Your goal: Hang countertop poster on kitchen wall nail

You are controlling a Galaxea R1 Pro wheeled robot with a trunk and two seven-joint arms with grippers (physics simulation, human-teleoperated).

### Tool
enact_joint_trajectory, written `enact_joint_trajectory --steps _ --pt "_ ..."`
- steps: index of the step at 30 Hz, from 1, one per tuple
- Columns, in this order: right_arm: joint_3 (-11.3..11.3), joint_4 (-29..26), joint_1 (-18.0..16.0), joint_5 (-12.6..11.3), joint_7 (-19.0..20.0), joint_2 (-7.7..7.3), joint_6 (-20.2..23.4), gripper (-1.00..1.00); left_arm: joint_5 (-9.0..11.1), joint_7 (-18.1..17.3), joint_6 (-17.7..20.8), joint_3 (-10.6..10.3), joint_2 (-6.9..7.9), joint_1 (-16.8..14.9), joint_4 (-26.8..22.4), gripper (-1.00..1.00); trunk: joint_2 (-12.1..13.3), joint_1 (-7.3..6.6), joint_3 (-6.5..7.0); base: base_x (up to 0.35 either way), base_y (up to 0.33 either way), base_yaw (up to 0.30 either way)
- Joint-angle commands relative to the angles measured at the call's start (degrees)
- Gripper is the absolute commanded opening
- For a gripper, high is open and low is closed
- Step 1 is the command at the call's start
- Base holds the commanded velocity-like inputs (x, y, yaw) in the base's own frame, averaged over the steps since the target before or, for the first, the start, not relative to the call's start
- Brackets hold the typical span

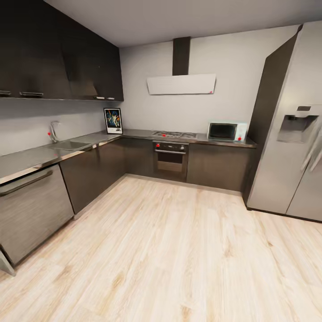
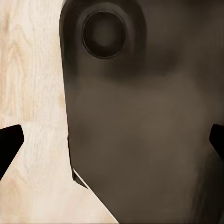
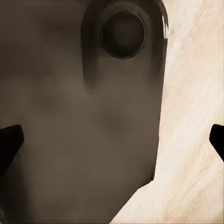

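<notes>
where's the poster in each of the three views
Head view: the poster stands upright in the far left corner of the kitchen countertop, left of the hob.
Left wrist view: not in it.
Right wrist view: not in it.
Shared landmark: the pale wood floor, beside a dark robot part in both wrist views.

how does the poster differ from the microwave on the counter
The poster stands in the corner where the countertop turns, while the microwave sits at the far right end by the fridge. The poster is a flat, tall rectangle; the microwave is a wide box. The poster is colourful in a black frame; the microwave is pale with a dark door. Both rest on the countertop against the wall.
</notes>
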Motion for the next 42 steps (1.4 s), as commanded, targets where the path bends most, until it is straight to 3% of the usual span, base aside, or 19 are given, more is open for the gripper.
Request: enact_joint_trajectory --steps 1,6,19,28,29,31,38,42 --pt "0.00 0.00 -0.01 0.00 0.00 0.00 0.00 1.00 0.00 0.00 0.00 0.00 0.00 -0.01 0.00 1.00 -0.01 0.00 -0.03 0.000 0.000 0.000" --pt "0.18 0.00 0.06 0.20 0.75 1.38 0.09 1.00 0.10 -0.71 -0.01 0.06 -0.97 0.26 -0.71 1.00 -0.01 0.00 -0.03 0.000 0.000 0.000" --pt "0.18 0.00 0.05 0.23 0.76 1.38 0.05 1.00 0.10 -0.71 -0.03 0.06 -0.97 0.26 -0.71 1.00 -0.01 0.00 -0.03 0.000 0.000 0.000" --pt "0.06 -2.66 -2.62 0.25 0.37 -0.82 -2.57 1.00 -0.17 -0.37 0.00 0.42 -2.10 1.25 -3.29 1.00 -0.01 0.00 -0.03 0.000 0.000 0.000" --pt "0.05 -21.31 -3.74 0.25 0.37 -1.31 -6.77 1.00 -0.19 -0.37 0.00 0.43 -2.08 1.26 -25.32 1.00 -0.01 0.00 -0.03 0.000 0.000 0.000" --pt "0.02 -26.99 -3.87 0.26 0.36 -1.57 -7.04 1.00 -0.28 -0.39 0.07 0.45 -1.91 1.29 -32.31 1.00 -0.01 0.00 -0.03 0.000 0.000 0.000" --pt "-0.04 -33.21 -3.93 0.26 0.35 -1.87 -7.25 1.00 -0.41 -0.43 0.49 0.67 -1.78 1.31 -44.81 1.00 -0.01 0.00 -0.03 0.000 0.000 0.000" --pt "0.20 -33.92 -3.87 0.27 0.35 -2.14 -7.29 1.00 -0.40 -0.45 0.36 0.80 -1.12 1.31 -46.95 1.00 -0.01 0.00 -0.03 0.000 0.000 0.000"
